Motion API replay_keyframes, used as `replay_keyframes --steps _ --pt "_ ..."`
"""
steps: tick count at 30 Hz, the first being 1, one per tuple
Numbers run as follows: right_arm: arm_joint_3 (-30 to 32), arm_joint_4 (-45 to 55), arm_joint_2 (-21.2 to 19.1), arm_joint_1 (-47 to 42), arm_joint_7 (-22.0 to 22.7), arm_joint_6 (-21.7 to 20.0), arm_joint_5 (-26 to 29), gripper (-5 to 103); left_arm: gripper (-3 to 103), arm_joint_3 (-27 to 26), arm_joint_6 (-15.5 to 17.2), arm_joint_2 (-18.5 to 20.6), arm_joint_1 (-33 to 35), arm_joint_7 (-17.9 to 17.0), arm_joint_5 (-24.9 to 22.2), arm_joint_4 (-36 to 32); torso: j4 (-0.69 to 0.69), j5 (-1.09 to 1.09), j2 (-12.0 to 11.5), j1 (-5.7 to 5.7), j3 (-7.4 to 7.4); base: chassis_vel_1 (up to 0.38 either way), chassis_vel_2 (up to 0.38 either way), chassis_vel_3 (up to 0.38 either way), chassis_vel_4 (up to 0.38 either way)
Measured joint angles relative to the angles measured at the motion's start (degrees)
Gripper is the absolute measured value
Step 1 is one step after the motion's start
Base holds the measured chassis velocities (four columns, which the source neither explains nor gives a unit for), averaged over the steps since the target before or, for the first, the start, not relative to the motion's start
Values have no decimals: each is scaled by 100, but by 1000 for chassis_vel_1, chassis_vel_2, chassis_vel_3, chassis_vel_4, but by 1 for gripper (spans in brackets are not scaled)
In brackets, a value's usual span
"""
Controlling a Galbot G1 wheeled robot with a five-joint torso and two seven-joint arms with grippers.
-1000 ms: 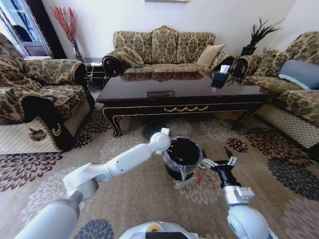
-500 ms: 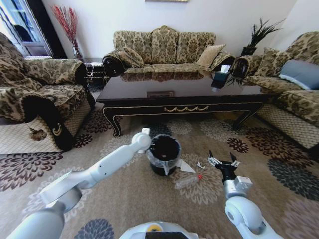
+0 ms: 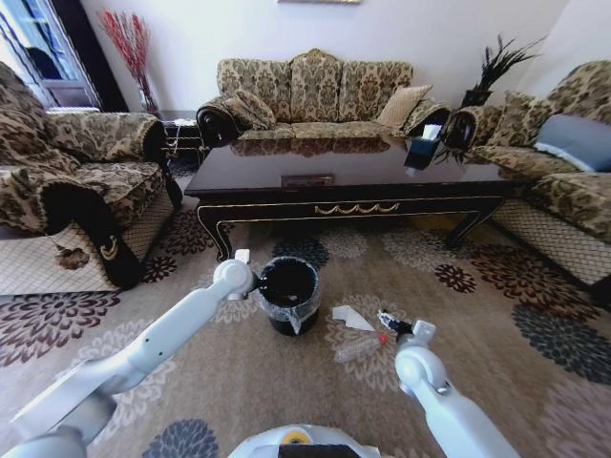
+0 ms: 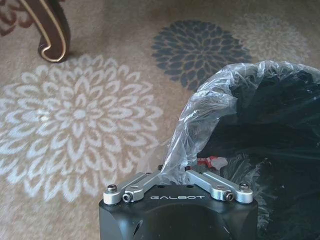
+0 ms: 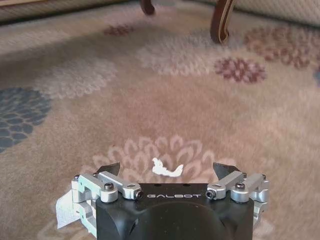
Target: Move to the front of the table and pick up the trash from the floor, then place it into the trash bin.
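Trash, three pieces, all on the carpet [image 3: 496, 315]: a flat white paper piece [image 3: 351, 318], a clear plastic bottle with a red cap [image 3: 359, 348], and a small white crumpled scrap [image 5: 166, 167]. None has been lifted yet. Trash bin [image 3: 289, 294], black with a clear liner, stands upright on the carpet just in front of the coffee table [image 3: 344, 205]. Over the last second it has slid to the robot's left and nearer the table, so the litter once beside its base now lies apart from it, on its right. Left gripper [image 4: 175, 172] is at the bin's left rim, its fingers pinched together on a bunched fold of the liner; the dragging looks to be its work. Right gripper [image 5: 167, 170] has dropped from beside the bin to low over the floor, its jaws spread wide with the crumpled scrap between the tips and not yet touched. Judgement: the litter now lies in the open and the first pick is being lined up; the scrap is light and low-lying, so the tips will probably need to meet the pile. Surface: beige carpet with large flower medallions, soft and level. Room: patterned sofa [image 3: 315, 91] behind the table, armchairs on both sides, a tissue box [image 3: 422, 145] on the glossy tabletop, and red dried branches [image 3: 127, 43] in the far corner.
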Motion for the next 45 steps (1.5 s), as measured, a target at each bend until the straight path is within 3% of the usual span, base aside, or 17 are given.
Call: replay_keyframes --steps 8,10,11,14,20,30,45 --pt "-248 -490 356 675 635 -165 580 100 0 -332 0 264 304 46 -44 -289 -2 -2 0 0 0 0 0 0 0" --pt "-281 -650 679 893 1214 -356 1052 100 0 -429 0 393 339 76 -72 -330 -2 1 0 0 0 0 0 0 0" --pt "-281 -650 679 893 1214 -356 1052 100 0 -429 0 393 339 76 -72 -330 -2 1 0 0 0 0 0 0 0" --pt "-247 -871 978 1055 1891 -525 1467 100 0 -535 0 516 398 124 -76 -345 1 0 0 0 0 0 0 0 0" --pt "-151 -1237 1230 1215 2374 -558 1741 100 0 -630 0 580 536 141 -73 -439 -3 0 0 0 0 0 0 0 0" --pt "262 -1914 1676 1476 2478 -511 1582 100 0 -712 0 671 672 178 -49 -508 -1 1 0 0 0 0 0 0 0" --pt "842 -3190 2322 1940 1820 -248 638 100 0 -667 0 705 594 188 -81 -482 -1 1 0 0 0 0 0 0 0"
